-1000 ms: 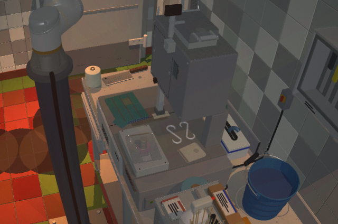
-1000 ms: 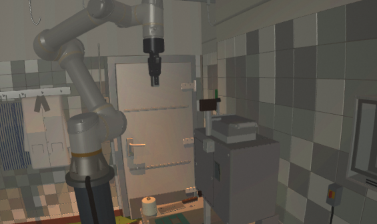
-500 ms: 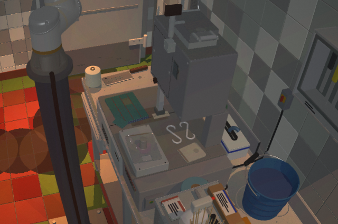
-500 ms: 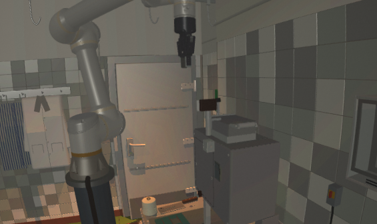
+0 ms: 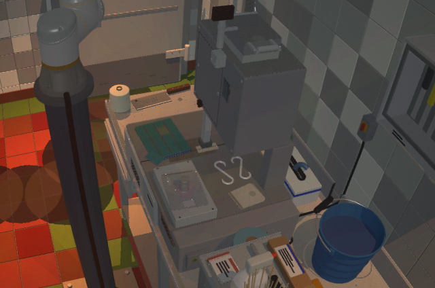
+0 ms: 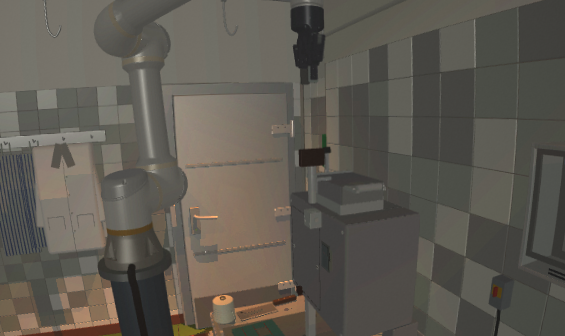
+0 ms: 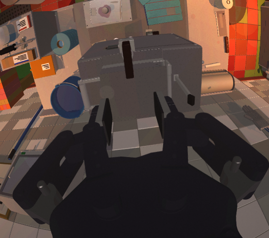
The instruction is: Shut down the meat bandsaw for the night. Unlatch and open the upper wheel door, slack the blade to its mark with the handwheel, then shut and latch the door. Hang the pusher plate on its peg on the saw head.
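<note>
The dark handwheel grip point(image 6: 314, 157) point(image 5: 222, 13) point(image 7: 128, 59) tops a post on the saw head, well below my gripper point(image 6: 308, 77) point(image 7: 133, 117), which hangs open and empty high above it. The grey saw head point(image 5: 246, 84) point(image 6: 353, 250) point(image 7: 140, 69) stands on the table with its upper wheel door point(image 5: 209, 81) point(image 6: 308, 255) closed. A small dark latch point(image 5: 225, 90) point(image 6: 325, 256) sits on the door's face. A flat beige plate point(image 5: 247, 195) lies on the saw table below the head. I cannot make out the peg.
Behind the saw is a large cold-room door point(image 6: 233, 200) and tiled walls. On the table lie two S-hooks point(image 5: 233, 170), a green mat point(image 5: 163, 137), a tray point(image 5: 184, 192) and a twine spool point(image 5: 119, 98). A blue bucket point(image 5: 346, 241) stands to the right.
</note>
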Controlling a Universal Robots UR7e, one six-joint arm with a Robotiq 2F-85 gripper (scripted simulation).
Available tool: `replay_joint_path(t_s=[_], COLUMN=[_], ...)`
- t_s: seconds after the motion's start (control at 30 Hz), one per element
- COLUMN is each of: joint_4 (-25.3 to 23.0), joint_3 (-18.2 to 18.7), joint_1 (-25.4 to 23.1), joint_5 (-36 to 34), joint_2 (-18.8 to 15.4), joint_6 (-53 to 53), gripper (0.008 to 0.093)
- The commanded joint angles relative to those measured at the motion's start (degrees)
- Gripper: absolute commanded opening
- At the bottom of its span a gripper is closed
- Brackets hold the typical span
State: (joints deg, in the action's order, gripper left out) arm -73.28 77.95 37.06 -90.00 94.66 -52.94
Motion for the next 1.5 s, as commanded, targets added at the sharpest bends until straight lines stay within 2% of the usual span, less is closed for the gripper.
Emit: replay_joint_path(t_s=[0.0, 0.2, 0.33, 0.7, 0.87, 1.0, 1.47], joint_4=[0.01, -0.21, -2.19, -16.12, -21.36, -23.09, -24.07], joint_3=[-0.03, 0.13, 2.62, 18.19, 23.17, 24.69, 25.63], joint_1=[-0.01, -0.02, -0.03, -0.03, -0.03, -0.03, -0.03], joint_5=[0.0, 0.0, 0.0, 0.0, 0.0, 0.0, 0.0], joint_2=[0.08, 0.02, 0.47, 2.08, 1.9, 1.77, 1.67], joint_6=[0.0, -0.02, -0.02, -0.02, -0.02, -0.02, -0.03], gripper=[0.048, 0.048, 0.048, 0.048, 0.048, 0.048, 0.048])
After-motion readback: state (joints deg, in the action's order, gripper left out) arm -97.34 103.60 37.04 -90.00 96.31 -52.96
